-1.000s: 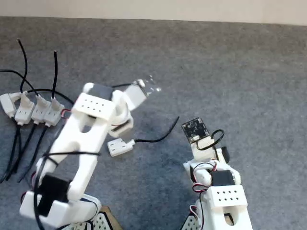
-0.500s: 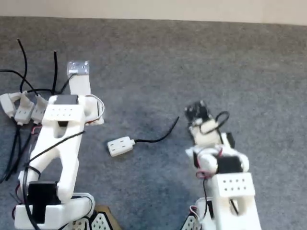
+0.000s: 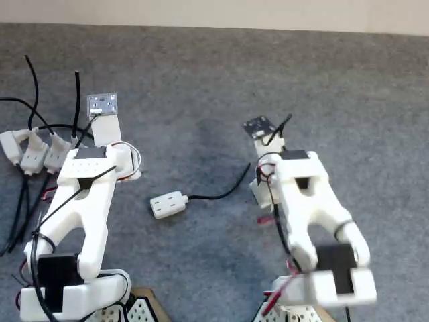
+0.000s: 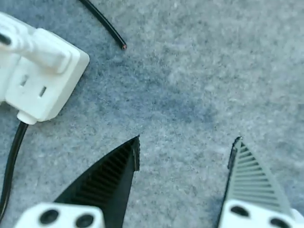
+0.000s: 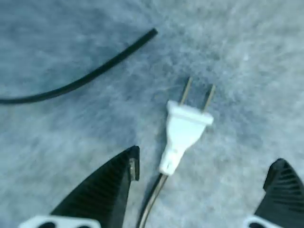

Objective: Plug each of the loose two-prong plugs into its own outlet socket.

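Note:
A loose white two-prong plug (image 5: pixel 184 127) lies flat on the grey carpet with its prongs pointing away from my right gripper (image 5: pixel 206 161). That gripper is open, and the plug's body and wire run between its fingers without touching them. A loose white outlet socket (image 3: pixel 167 204) on a black cord (image 3: pixel 218 192) lies mid-floor between the two arms. My left gripper (image 4: pixel 185 142) hangs open over bare carpet, close to a white socket (image 4: pixel 40 83) that has a plug seated in it and a free pair of slots.
A row of white sockets (image 3: pixel 41 155) with plugs and black cords (image 3: pixel 23 201) lies at the far left, beside the left arm (image 3: pixel 84 201). The right arm (image 3: pixel 305 198) stretches forward. A black cord end (image 5: pixel 85 76) lies near the loose plug. Bare carpet lies beyond.
The left arm has swung from the middle over to the socket row at the left. The right arm has unfolded and stretched forward over the loose plug.

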Robot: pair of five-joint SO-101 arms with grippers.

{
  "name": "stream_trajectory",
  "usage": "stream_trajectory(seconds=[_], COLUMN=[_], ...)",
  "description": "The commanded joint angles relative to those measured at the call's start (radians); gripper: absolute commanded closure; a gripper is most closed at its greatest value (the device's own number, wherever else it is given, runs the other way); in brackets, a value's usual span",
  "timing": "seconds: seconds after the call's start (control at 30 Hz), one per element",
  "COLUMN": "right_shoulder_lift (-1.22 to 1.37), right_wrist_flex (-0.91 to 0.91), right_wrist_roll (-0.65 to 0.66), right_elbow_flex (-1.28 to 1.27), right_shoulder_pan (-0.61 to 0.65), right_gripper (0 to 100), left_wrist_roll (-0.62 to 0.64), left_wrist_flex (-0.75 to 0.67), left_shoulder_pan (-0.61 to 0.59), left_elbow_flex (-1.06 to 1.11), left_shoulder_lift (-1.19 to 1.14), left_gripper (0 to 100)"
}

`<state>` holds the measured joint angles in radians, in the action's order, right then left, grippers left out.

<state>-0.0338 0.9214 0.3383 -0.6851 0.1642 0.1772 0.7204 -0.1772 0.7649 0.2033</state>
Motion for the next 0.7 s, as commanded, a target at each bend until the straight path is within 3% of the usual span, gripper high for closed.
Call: stream_trajectory(seconds=[0.0,0.1,0.33,0.67], right_shoulder_lift=[0.073,0.081,0.084,0.082], right_wrist_flex=[-0.027,-0.027,-0.031,-0.021], right_wrist_roll=[-0.020,-0.021,-0.021,-0.021], right_elbow_flex=[0.077,0.085,0.088,0.081], right_shoulder_pan=[0.015,0.015,0.015,0.012], right_gripper=[60.7,66.8,99.7,99.3], left_wrist_roll=[-0.014,-0.014,-0.014,-0.014], left_wrist_flex=[-0.014,-0.014,-0.014,-0.014], left_shoulder_pan=[-0.007,-0.004,-0.002,-0.002], left_elbow_flex=[-0.002,-0.002,-0.001,-0.001], left_shoulder_lift=[0.035,0.035,0.035,0.035], left_gripper=[69,69,69,69])
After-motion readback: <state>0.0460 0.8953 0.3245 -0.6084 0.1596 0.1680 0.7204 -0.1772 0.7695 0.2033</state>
